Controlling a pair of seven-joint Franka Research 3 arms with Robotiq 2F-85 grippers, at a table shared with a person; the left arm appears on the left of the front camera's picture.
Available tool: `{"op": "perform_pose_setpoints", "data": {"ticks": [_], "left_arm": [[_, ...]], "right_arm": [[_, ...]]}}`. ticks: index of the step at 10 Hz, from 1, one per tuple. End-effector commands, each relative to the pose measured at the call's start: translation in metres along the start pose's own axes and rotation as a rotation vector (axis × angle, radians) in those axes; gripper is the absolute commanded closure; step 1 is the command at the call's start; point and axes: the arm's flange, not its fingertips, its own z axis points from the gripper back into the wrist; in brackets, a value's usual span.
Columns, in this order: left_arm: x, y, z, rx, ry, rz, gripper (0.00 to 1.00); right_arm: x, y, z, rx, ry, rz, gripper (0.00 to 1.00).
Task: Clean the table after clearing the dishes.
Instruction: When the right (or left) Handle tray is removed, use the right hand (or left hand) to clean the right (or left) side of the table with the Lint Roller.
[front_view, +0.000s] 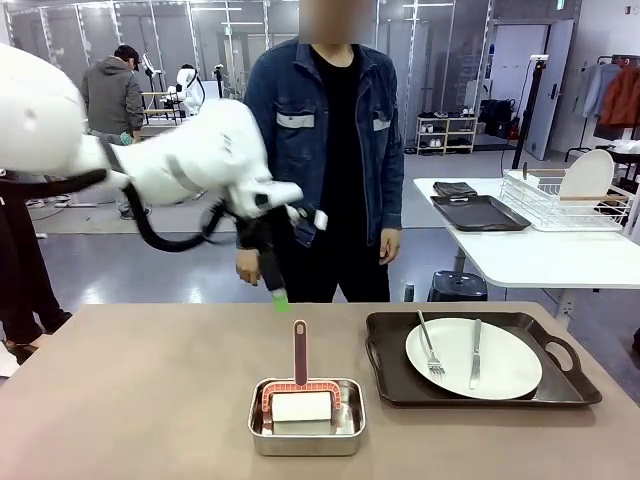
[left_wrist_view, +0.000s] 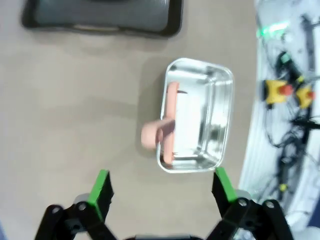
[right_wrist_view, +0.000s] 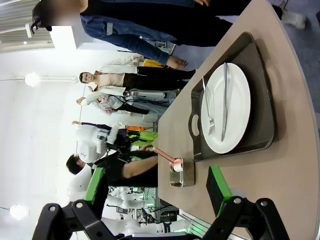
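On the right of the taupe table (front_view: 130, 400) a dark brown tray (front_view: 560, 385) carries a white plate (front_view: 500, 362) with a fork (front_view: 428, 345) and a knife (front_view: 476, 352). My left gripper (front_view: 277, 292) hangs open, pointing down over the table's far middle, above and behind the steel pan (front_view: 306, 432). In the left wrist view the left gripper (left_wrist_view: 162, 186) is open with nothing between its fingers, and the pan (left_wrist_view: 200, 120) lies just beyond its fingertips. The right gripper (right_wrist_view: 156, 187) is open and holds nothing; the plate (right_wrist_view: 227, 107) and tray (right_wrist_view: 260, 100) lie ahead of it.
The pan holds a white cleaning pad (front_view: 302, 406) with a pink handle (front_view: 300, 350). A person (front_view: 330, 150) stands at the table's far edge, hands down. To the right a white side table (front_view: 540, 255) carries a dark tray (front_view: 480, 212) and a dish rack (front_view: 565, 200).
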Motion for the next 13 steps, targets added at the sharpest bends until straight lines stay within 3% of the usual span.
{"op": "perform_pose_setpoints", "data": {"ticks": [1, 3, 6, 8, 10, 11, 13], "left_arm": [[-0.059, -0.02, 0.043, -0.06, -0.209, 0.137, 0.0], [-0.13, -0.027, 0.074, -0.096, -0.333, 0.296, 0.0], [-0.286, -0.041, 0.112, -0.092, -0.608, 0.565, 0.0], [-0.407, -0.046, 0.108, -0.144, -0.797, 0.755, 0.0], [-0.503, -0.055, 0.097, -0.14, -0.946, 0.956, 0.0], [-0.543, -0.065, 0.09, -0.121, -1.027, 1.04, 0.0], [-0.579, -0.071, 0.085, -0.079, -1.09, 1.116, 0.0]], "right_arm": [[-0.001, 0.003, 0.0, 0.009, 0.001, 0.016, 0.0], [-0.001, 0.003, 0.0, 0.009, 0.001, 0.016, 0.0], [-0.001, 0.003, 0.0, 0.009, 0.001, 0.016, 0.0], [-0.001, 0.003, 0.0, 0.009, 0.001, 0.016, 0.0], [-0.001, 0.003, 0.0, 0.009, 0.001, 0.016, 0.0], [-0.001, 0.003, 0.0, 0.009, 0.001, 0.016, 0.0], [-0.001, 0.003, 0.0, 0.009, 0.001, 0.016, 0.0]]}}
